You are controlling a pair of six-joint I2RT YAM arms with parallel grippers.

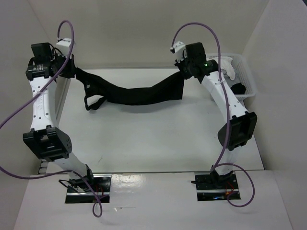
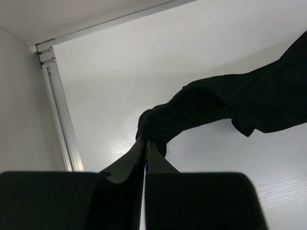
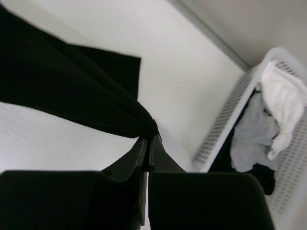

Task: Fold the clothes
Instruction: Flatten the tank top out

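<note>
Left wrist, end effector (image 2: 145, 143) pinching black top (image 2: 216, 105)

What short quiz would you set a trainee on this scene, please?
1. True or false: the left hand and right hand are both shut on the black top.
2. The basket sits nearest: A the right hand; B the left hand; C neither.
3. Fill in: the top's middle ____ between the hands.
Key: 1 true; 2 A; 3 sags.
</note>
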